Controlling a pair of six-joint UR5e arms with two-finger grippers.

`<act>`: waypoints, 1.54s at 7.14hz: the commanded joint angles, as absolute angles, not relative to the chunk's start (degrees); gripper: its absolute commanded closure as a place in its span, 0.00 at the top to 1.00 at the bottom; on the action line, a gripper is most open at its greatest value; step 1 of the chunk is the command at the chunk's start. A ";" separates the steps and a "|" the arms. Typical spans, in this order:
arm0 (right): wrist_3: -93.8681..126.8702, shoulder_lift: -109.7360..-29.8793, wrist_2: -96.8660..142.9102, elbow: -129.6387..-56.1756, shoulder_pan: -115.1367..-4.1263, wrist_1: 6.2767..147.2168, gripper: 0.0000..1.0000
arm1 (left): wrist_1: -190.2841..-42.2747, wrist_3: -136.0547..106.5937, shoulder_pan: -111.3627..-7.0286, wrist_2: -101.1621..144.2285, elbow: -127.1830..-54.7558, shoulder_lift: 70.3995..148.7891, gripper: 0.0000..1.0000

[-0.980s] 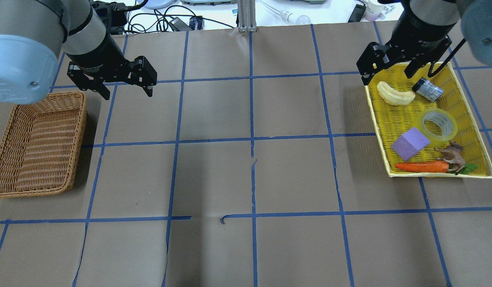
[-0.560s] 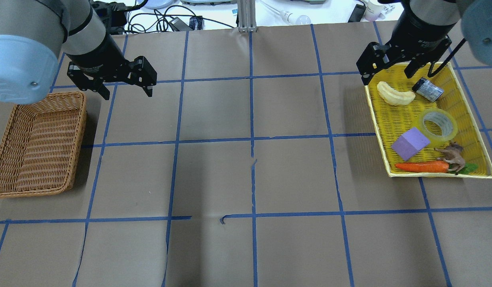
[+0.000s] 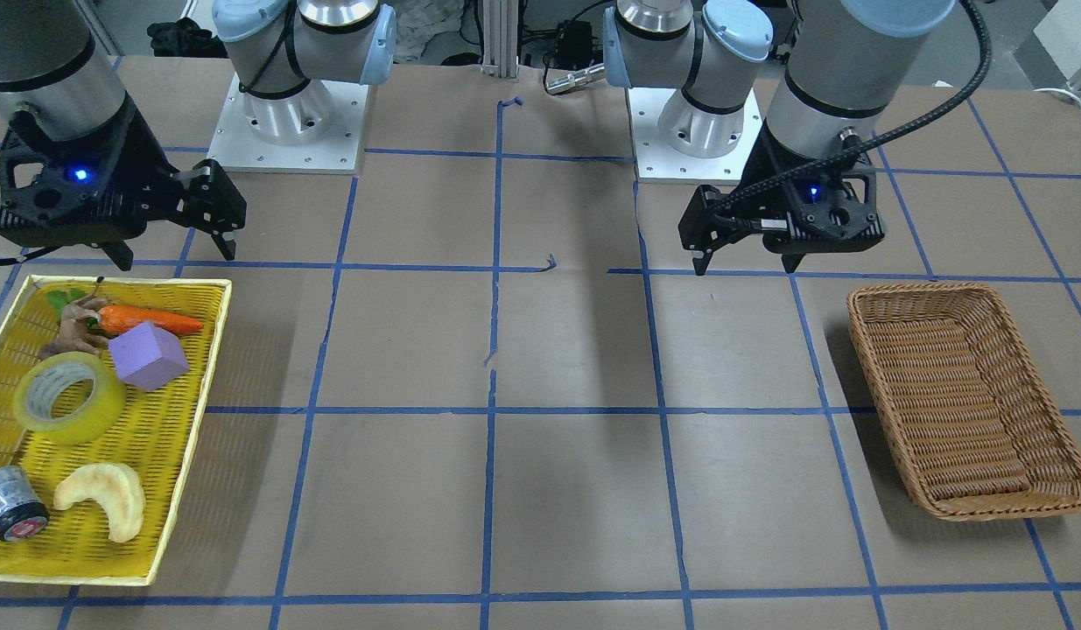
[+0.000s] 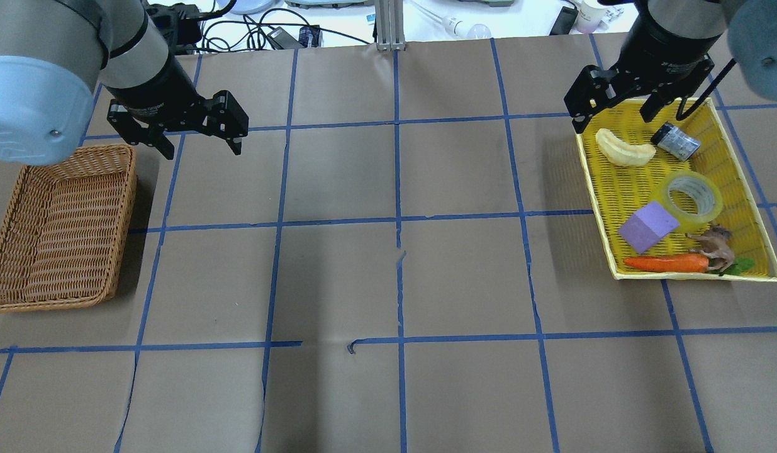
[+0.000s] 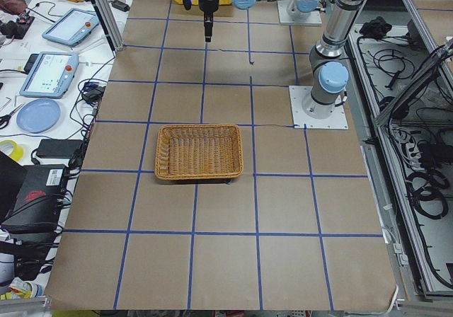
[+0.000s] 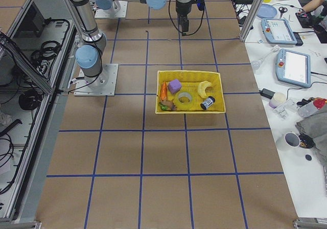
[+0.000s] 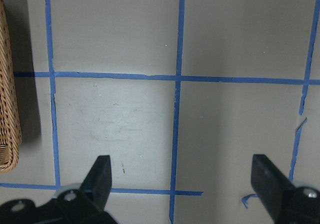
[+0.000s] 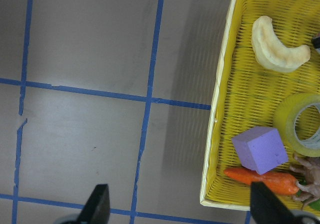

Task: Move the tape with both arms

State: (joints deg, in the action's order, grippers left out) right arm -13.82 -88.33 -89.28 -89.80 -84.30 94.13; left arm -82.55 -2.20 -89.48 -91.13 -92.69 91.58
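Two black grippers hang in the air above the table (image 4: 388,283), which is covered with brown paper and divided into squares by blue tape lines. The left gripper (image 4: 202,150) has its fingers spread wide with nothing between them, and it is over bare paper near the wicker basket (image 4: 127,220). This basket is rectangular, woven from brown cane, with low walls. The right gripper (image 4: 611,124) is also spread wide and holds nothing; it hangs near the yellow tray (image 4: 618,189), a rectangular plastic mesh with a raised rim.

The tape (image 3: 72,424) lies flat inside this tray, with its hole facing up. It is a wide ring, translucent yellow, with a whitish core. A purple foam cube (image 4: 648,226) lies just beside it, and a brown animal figure (image 4: 715,245) is close on another side. An orange carrot (image 4: 665,263) lies along one short end of the tray. Toward the other end are a pale curved piece of pastry shape (image 4: 624,150) and a small dark silver roll (image 4: 676,141), which lies on its side.
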 commanded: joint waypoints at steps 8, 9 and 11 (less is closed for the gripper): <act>-39.16 -77.80 -91.85 -85.86 -73.59 94.66 1.00 | -82.44 -2.20 -89.47 -91.14 -93.16 91.67 1.00; -42.24 -75.96 -91.93 -87.78 -71.82 99.10 1.00 | -82.27 -2.20 -89.47 -91.06 -93.16 91.76 1.00; -52.34 -72.62 -92.02 -93.31 -67.09 112.08 1.00 | -82.62 -2.20 -89.56 -91.05 -93.25 91.76 1.00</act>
